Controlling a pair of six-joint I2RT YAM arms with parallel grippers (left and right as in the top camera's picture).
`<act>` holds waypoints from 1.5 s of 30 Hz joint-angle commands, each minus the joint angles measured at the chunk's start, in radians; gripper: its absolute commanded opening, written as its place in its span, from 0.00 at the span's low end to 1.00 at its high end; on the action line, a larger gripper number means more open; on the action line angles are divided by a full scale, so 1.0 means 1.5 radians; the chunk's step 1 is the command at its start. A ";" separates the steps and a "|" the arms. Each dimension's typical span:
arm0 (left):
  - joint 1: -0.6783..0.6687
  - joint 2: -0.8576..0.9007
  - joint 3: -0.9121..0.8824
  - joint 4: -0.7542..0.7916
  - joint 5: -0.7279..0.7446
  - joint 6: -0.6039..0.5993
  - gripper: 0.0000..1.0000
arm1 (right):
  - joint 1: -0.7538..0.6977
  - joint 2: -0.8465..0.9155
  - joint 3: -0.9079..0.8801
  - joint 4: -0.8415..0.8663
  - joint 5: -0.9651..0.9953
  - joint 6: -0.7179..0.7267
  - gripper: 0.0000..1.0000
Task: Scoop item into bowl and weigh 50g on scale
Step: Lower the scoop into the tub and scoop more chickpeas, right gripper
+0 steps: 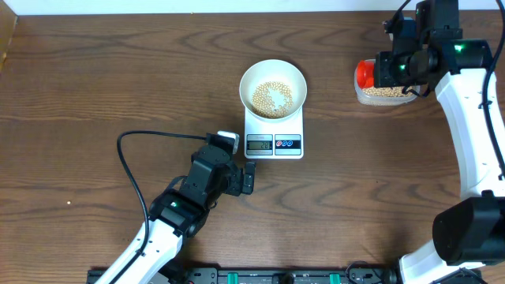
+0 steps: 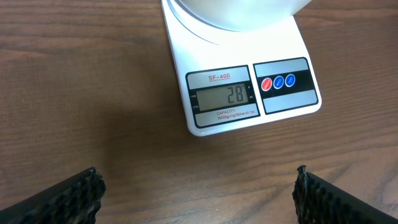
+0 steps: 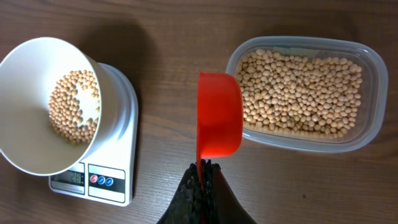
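I am looking down on a dark brown wood-grain bench (image 1: 95, 71), with a black cable (image 1: 130, 170) looping across the lower left of the overhead frame. The small white rectangular digital scale (image 1: 274, 130) is sitting at centre, reading 28 and carrying the round plain white bowl (image 1: 249, 77). Small round beige-tan beans (image 1: 272, 99) are lying in the bowl's bottom. More are filling the clear rounded-rectangular plastic tub (image 3: 367, 68) at upper right. The left fingers (image 2: 74, 196) are standing wide apart, empty, just below the scale. The right fingers (image 3: 199, 193) are pinching the handle of a red plastic scoop (image 3: 219, 115) at the tub's left edge.

Dark wood-grain table (image 1: 95, 71), matt — scale (image 2: 249, 46) glossy white plastic, tub (image 3: 367, 62) clear plastic, scoop (image 3: 219, 115) shiny red plastic — bowl (image 3: 25, 124) smooth.
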 commanded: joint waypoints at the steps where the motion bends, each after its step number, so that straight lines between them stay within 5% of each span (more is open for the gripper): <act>1: -0.002 0.001 -0.001 -0.001 -0.009 0.004 0.99 | -0.001 -0.003 0.002 0.002 -0.014 0.009 0.01; 45: -0.002 0.001 -0.001 -0.001 -0.009 0.004 0.99 | -0.001 -0.003 0.002 0.017 -0.032 -0.004 0.01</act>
